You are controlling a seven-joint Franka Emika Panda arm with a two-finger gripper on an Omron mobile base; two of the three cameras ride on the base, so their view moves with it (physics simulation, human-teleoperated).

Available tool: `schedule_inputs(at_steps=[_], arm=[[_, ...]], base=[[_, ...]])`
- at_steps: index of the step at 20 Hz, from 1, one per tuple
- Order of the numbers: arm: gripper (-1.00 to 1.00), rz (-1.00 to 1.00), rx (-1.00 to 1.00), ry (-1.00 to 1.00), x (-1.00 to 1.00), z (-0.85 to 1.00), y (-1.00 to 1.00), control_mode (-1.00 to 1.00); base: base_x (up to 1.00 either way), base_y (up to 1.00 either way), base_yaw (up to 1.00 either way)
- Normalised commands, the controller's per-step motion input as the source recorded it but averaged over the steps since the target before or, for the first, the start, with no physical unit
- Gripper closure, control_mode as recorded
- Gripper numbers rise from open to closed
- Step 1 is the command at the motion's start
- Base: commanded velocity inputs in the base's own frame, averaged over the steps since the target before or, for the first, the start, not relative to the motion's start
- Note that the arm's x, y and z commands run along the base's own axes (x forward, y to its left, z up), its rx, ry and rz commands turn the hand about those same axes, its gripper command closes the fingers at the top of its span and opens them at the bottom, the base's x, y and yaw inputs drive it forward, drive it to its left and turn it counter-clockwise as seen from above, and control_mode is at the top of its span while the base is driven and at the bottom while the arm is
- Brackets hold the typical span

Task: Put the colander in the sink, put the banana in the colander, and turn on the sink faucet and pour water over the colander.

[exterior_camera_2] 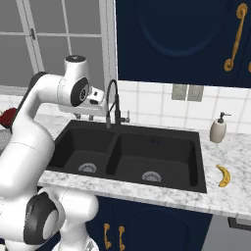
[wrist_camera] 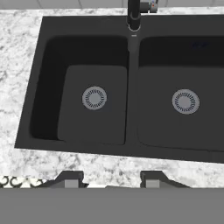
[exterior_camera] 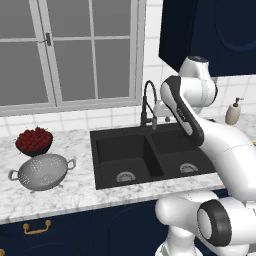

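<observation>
The silver colander [exterior_camera: 42,171] stands upright on the marble counter left of the black double sink [exterior_camera: 96,160], apart from it. The yellow banana [exterior_camera_2: 224,175] lies on the counter right of the sink [exterior_camera_2: 202,162]. The black gooseneck faucet [exterior_camera: 148,105] rises behind the divider between the basins. My gripper [exterior_camera_2: 84,116] hangs high above the left basin, near the faucet [exterior_camera_2: 113,103], pointing down. In the hand view its fingertips [wrist_camera: 70,179] stand apart with nothing between them, above the sink's front rim [wrist_camera: 131,151]. Both basins are empty.
A dark bowl of red fruit [exterior_camera: 34,141] sits behind the colander. A beige soap dispenser [exterior_camera_2: 218,129] stands at the back right of the counter. A window lies behind the counter and dark blue cabinets hang above the right side.
</observation>
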Motion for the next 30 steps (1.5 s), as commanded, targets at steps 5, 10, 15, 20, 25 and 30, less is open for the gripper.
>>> schedule_inputs(at_steps=[5,10,15,20,25,30], arm=[[-1.0,0.03,0.0,0.01,-0.06,-0.04,0.14,-1.0],[-1.0,-0.05,0.0,0.13,-0.42,-0.27,0.73,-1.0],[-1.0,-0.13,0.03,0.12,-0.42,-0.13,0.55,-1.0],[-1.0,-0.11,0.04,0.08,-0.12,-0.06,0.46,-1.0],[-1.0,0.08,0.02,0.06,0.0,-0.33,0.71,-1.0],[-1.0,0.14,0.02,0.09,0.04,-0.3,0.77,-1.0]], base=[[0.0,0.0,0.0],[0.0,0.0,0.0],[0.0,0.0,0.0],[0.0,0.0,0.0],[0.0,0.0,0.0],[0.0,0.0,0.0]])
